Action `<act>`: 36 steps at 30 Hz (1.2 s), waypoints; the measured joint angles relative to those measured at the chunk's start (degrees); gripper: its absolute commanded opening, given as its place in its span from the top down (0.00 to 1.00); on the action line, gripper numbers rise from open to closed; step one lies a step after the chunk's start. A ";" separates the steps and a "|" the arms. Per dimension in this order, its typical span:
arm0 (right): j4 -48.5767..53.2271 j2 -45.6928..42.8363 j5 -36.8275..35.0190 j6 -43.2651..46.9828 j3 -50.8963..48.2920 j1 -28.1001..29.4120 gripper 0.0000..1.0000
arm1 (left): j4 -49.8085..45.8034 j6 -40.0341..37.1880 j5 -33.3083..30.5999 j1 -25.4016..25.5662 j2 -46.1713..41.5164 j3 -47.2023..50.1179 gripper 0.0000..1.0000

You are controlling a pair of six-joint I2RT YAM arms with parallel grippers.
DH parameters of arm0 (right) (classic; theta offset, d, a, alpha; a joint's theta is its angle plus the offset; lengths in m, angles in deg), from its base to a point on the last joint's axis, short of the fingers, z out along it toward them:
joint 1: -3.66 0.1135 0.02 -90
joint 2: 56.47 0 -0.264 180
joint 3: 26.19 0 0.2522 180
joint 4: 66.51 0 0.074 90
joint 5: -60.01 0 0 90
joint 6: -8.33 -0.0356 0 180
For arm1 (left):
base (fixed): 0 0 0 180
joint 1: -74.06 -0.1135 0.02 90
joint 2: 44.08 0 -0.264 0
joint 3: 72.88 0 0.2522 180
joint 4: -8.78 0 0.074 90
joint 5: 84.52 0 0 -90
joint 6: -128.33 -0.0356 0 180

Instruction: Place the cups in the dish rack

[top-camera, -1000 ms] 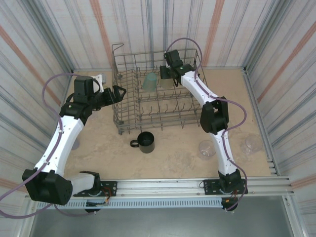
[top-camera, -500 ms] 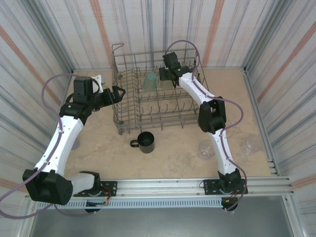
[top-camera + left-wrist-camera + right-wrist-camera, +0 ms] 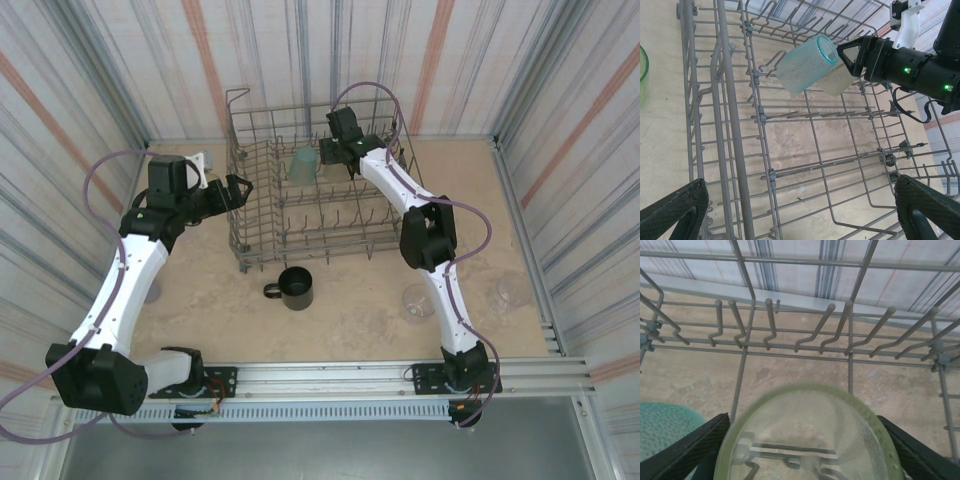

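cup (image 3: 809, 432) in right tool (image 3: 806, 450), seemingly over rack (image 3: 850, 356)

grey metal wire dish rack (image 3: 330, 215): plain grey
bumpy plastic tumbler (image 3: 802, 67): teal, dotted all over
handled mug (image 3: 296, 288): solid black
translucent round tumbler (image 3: 812, 440): pale yellowish green
table (image 3: 350, 290): kinda mottled sandy beige

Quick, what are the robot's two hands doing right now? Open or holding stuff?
Left gripper: open, holding nothing.
Right gripper: shut on the pale green cup.

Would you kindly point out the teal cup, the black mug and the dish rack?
teal cup (image 3: 800, 67), left wrist view, its side wall.
black mug (image 3: 297, 291), top external view, its dark body.
dish rack (image 3: 330, 249), top external view, its near wall.
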 measured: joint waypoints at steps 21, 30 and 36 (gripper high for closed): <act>6.38 -8.52 4.76 -5.77 -0.15 1.20 0.01 | -0.39 0.44 0.00 -0.74 -4.28 0.00 0.01; 5.66 -20.79 5.05 -6.86 -10.88 1.60 0.01 | -1.70 1.14 -0.39 -0.76 -4.90 0.00 0.01; 4.24 -29.33 5.49 -7.58 -22.18 1.57 0.01 | -2.25 2.12 -1.99 -0.76 -6.29 0.13 0.01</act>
